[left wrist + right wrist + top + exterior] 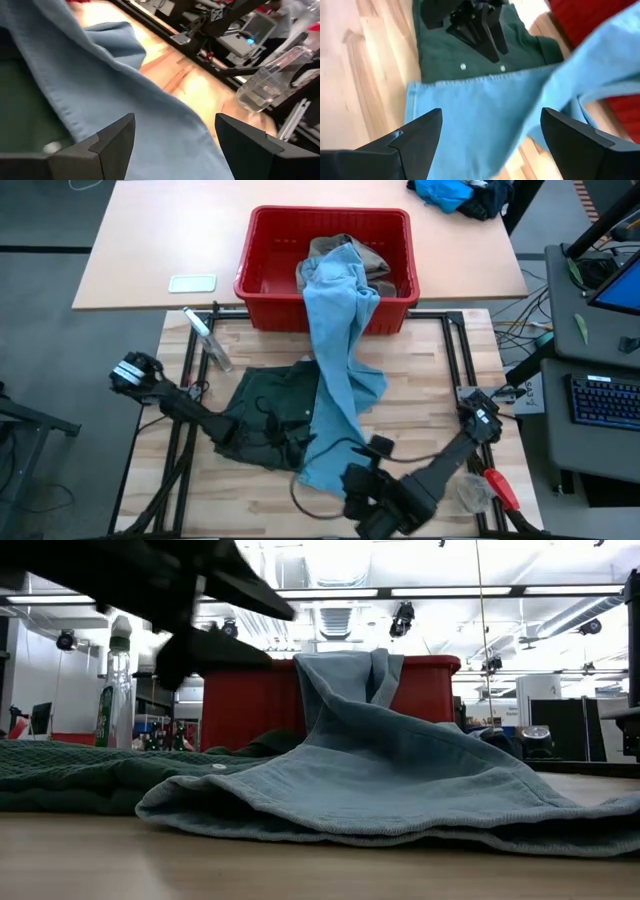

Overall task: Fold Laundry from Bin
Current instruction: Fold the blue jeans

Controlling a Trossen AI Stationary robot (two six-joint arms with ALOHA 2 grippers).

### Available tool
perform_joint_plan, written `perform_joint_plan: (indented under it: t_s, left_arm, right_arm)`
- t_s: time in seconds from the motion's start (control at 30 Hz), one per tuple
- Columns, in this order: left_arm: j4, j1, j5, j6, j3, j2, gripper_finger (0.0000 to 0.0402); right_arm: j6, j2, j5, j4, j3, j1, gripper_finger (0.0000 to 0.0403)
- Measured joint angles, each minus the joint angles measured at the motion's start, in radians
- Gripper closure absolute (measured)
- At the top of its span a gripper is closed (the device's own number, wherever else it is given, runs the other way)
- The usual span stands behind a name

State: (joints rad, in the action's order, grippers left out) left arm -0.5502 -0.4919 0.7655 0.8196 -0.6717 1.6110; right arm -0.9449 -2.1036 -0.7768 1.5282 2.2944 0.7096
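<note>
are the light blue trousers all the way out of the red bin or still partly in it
Partly in. The light blue trousers drape over the red bin's front rim: one end lies inside, the rest runs across the table and the green shorts.

There was one red bin [262,278] and three garments: one pair of light blue trousers [335,350], one pair of dark green shorts [262,405] and one khaki piece [375,262]. One clear bottle [207,338] lay on the counter [420,380]. Two grippers showed.
</note>
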Motion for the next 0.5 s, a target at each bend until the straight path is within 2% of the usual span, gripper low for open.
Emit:
perform_joint_plan:
  t_s: [0.1, 0.2, 0.5]
  left_arm:
    - [-0.088, 0.047, -0.056, -0.023, -0.027, 0.071, 0.0145]
    - [-0.097, 0.088, -0.079, -0.026, -0.088, 0.137, 0.0145]
    - [0.026, 0.215, -0.158, 0.013, -0.269, 0.287, 0.0145]
  right_arm:
    - [-0.092, 0.001, -0.018, 0.044, -0.005, 0.048, 0.0078]
    - [-0.109, 0.014, -0.017, 0.044, -0.014, 0.092, 0.0078]
    - [-0.126, 0.090, -0.069, 0.043, -0.047, 0.177, 0.0078]
